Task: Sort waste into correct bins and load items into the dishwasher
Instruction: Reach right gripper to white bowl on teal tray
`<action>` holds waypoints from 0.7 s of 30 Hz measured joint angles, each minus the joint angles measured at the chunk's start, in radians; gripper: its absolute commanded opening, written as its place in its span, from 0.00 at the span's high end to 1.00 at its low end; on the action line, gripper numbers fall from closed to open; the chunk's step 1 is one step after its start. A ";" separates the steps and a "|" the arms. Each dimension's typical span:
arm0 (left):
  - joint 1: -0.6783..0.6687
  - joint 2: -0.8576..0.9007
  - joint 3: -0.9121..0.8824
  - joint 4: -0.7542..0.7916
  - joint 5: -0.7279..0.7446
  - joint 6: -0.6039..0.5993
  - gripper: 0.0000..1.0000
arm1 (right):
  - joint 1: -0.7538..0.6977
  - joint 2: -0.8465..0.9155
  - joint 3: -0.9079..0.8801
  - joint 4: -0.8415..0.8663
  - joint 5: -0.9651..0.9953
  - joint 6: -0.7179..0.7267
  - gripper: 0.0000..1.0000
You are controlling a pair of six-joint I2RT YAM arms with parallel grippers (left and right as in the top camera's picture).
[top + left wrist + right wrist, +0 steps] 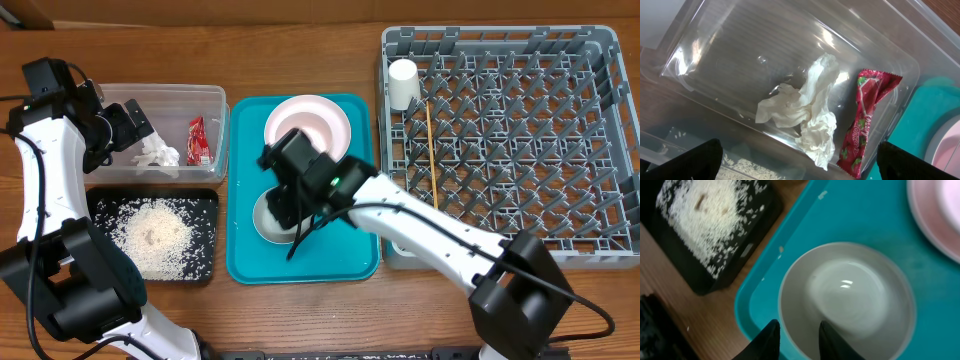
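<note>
My right gripper hovers above the grey-white bowl on the teal tray; it is not clamped. Likely slick, rigid, breakable: a rim hold suits.

Overhead faces down; wrist cameras close above tub, bowl.
</note>
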 measured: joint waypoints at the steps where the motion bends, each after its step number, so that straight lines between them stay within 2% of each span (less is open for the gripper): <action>1: 0.000 0.000 0.000 0.000 0.000 0.000 0.00 | 0.017 0.000 -0.010 0.006 0.000 0.000 0.72; 6: 0.000 0.000 0.000 0.000 0.000 0.000 0.00 | 0.077 0.002 -0.043 0.009 0.030 0.000 0.73; 13: 0.000 0.000 0.000 0.000 0.000 0.000 0.00 | 0.091 0.002 -0.048 0.033 0.084 0.000 0.73; 21: 0.000 0.000 0.000 0.000 0.000 0.000 0.00 | 0.127 0.002 -0.100 0.123 0.096 0.000 0.73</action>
